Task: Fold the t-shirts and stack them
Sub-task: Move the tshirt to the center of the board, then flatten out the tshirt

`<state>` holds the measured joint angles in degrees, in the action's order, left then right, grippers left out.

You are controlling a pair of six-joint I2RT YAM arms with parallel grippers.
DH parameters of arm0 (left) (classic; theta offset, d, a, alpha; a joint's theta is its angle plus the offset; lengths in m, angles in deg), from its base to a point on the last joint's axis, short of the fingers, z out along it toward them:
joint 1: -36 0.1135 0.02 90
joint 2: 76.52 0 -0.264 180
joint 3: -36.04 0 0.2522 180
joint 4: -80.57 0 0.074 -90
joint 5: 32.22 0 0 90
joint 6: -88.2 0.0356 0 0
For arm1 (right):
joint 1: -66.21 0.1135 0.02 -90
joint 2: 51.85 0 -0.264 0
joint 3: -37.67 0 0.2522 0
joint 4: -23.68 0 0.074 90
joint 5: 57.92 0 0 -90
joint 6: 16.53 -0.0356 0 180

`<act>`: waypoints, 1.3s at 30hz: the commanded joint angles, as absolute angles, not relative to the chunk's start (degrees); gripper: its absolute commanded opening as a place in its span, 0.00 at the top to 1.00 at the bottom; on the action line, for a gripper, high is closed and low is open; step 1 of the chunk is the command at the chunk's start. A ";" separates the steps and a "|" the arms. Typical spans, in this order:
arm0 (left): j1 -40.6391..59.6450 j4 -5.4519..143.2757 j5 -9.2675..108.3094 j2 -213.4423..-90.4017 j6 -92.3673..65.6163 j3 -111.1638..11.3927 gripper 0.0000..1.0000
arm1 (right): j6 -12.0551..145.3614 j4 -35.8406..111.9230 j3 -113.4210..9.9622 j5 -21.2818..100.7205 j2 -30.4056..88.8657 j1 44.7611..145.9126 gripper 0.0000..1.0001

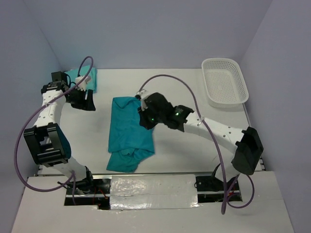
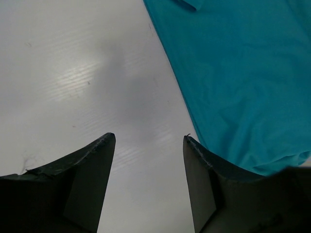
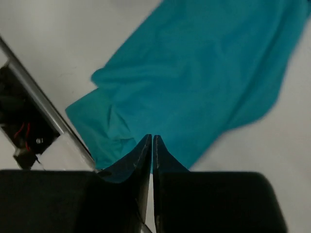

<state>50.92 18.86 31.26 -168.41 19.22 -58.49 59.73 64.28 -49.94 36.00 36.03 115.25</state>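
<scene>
White plastic lattice basket [image 1: 224,81] sits at the far right corner of the pale worktop [image 1: 184,155], its mesh floor showing from wall to wall; both shirts lie outside it. A dark teal short-sleeved cloth t-shirt [image 1: 127,133] lies on the middle of the worktop, folded into a narrow strip. It is smooth at the far end and bunched in loose folds at the near end. A paler turquoise folded t-shirt [image 1: 90,76] lies at the far left corner, well apart from the basket.

Only the top view takes in the basket, the paler shirt and both arms at once. It places the left jaws just in front of the paler shirt, and the right jaws over the dark shirt's right edge, near its far end.

The left wrist view settles that the left jaws stand open. The two dark fingers [image 2: 92,170] are well apart, with bare worktop between them. A sheet of teal shirt cloth [image 2: 243,73] fills the upper right and runs down to the right-hand finger; which shirt it is cannot be told there.

The right wrist view shows the right jaws closed, their fingers [image 3: 141,160] meeting along a hairline slit above the dark shirt's rumpled edge. Whether any cloth is pinched cannot be told. It also shows a metal rail [image 3: 43,102] at the worktop's edge.
</scene>
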 commanded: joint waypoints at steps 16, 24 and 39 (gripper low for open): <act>51.47 15.22 30.19 -155.80 28.35 -50.23 0.32 | 47.01 52.83 -37.71 30.14 50.80 122.46 0.22; 51.30 14.16 28.26 -154.92 29.67 -51.89 0.33 | 59.74 57.73 -40.50 34.27 37.91 120.96 1.00; 51.21 15.48 25.09 -159.38 25.98 -59.80 0.31 | 70.22 81.47 -83.46 60.11 53.80 100.68 0.57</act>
<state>51.55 14.62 27.83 -157.33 27.44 -57.16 67.93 72.38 -78.09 55.24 36.62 104.60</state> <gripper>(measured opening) 0.684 0.343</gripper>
